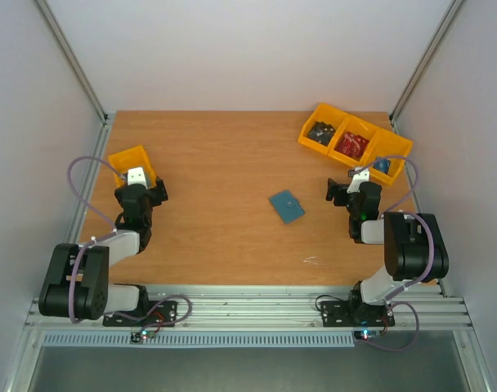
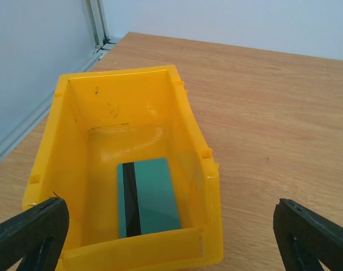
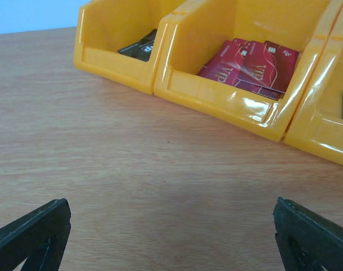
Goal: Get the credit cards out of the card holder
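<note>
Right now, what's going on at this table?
Nothing is held yet. The left claw is open over a lone yellow bin holding one teal card; the right claw is open facing a row of yellow bins, red cards in one. The card holder lies in the middle, looking closed, neither claw touching it.

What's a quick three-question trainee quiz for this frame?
1. True or false: the card holder lies inside a bin.
2. The middle yellow bin in the right wrist view holds cards of which colour? A red, B green, C white.
3. Fill in: the left fingers and the right fingers both stand ___.
Key: 1 false, it lies closed on the table; 2 A; 3 open.
</note>
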Tool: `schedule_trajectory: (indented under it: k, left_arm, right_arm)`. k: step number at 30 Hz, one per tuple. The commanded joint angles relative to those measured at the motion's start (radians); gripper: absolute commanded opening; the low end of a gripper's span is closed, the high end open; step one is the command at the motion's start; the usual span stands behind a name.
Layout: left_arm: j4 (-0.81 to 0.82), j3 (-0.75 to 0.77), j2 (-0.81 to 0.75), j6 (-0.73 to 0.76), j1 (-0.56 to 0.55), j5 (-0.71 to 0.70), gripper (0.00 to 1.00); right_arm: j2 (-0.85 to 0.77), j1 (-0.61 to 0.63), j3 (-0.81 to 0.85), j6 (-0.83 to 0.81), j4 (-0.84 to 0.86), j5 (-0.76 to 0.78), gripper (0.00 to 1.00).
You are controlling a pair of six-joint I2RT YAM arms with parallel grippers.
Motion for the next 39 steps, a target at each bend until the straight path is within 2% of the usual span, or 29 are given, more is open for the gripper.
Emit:
schedule_trajectory:
  k: [1, 5, 10, 11, 15, 17, 19, 21, 23, 25, 29, 31, 35, 39]
  left_arm:
    - [0.069, 0.012, -0.006, 0.002, 0.003, -0.008, 0.99]
    - [0.088, 0.013, -0.019, 0.03, 0.003, 0.042, 0.99]
    - [0.151, 0.016, -0.055, 0.148, 0.003, 0.204, 0.99]
    - [0.175, 0.013, -0.065, 0.177, 0.003, 0.236, 0.99]
    - [0.205, 0.034, -0.113, 0.231, 0.003, 0.269, 0.99]
    - [0.08, 0.088, -0.144, 0.211, 0.003, 0.236, 0.99]
    - [-0.114, 0.163, -0.16, 0.203, 0.003, 0.218, 0.99]
    - [-0.277, 0.223, -0.183, 0.182, 0.003, 0.196, 1.0]
    - [-0.369, 0.243, -0.237, 0.107, 0.004, 0.219, 0.99]
    - [-0.422, 0.247, -0.3, 0.056, 0.003, 0.313, 0.99]
    - [-0.532, 0.276, -0.366, 0.009, 0.003, 0.559, 0.99]
    - [-0.57, 0.283, -0.378, 0.005, 0.003, 0.598, 0.99]
    - [-0.711, 0.303, -0.409, 0.076, 0.005, 0.681, 0.99]
    - [-0.867, 0.335, -0.429, 0.267, 0.005, 0.831, 0.99]
  right_arm:
    - [-0.002, 0.003, 0.017, 0.002, 0.014, 0.013, 0.99]
    - [-0.002, 0.003, 0.017, 0.002, 0.015, 0.013, 0.99]
    - [-0.013, 0.006, 0.033, 0.007, -0.027, 0.029, 0.98]
    - [-0.032, 0.006, 0.051, 0.013, -0.075, 0.043, 0.98]
    - [-0.212, 0.006, 0.263, 0.037, -0.514, 0.072, 0.99]
    - [-0.28, 0.005, 0.363, 0.053, -0.653, -0.004, 0.98]
    - [-0.309, 0.004, 0.478, 0.078, -0.823, -0.134, 0.99]
    - [-0.296, 0.006, 0.617, 0.12, -1.038, -0.264, 0.98]
    - [-0.27, 0.018, 0.74, 0.172, -1.246, -0.293, 0.98]
    - [-0.258, 0.066, 0.782, 0.193, -1.362, -0.243, 0.99]
    - [-0.188, 0.338, 0.837, 0.066, -1.556, 0.057, 0.99]
    - [-0.097, 0.44, 0.899, 0.029, -1.685, 0.15, 0.98]
    - [0.069, 0.498, 1.001, 0.04, -1.894, 0.182, 0.98]
    - [0.152, 0.524, 1.003, 0.021, -1.95, 0.186, 0.99]
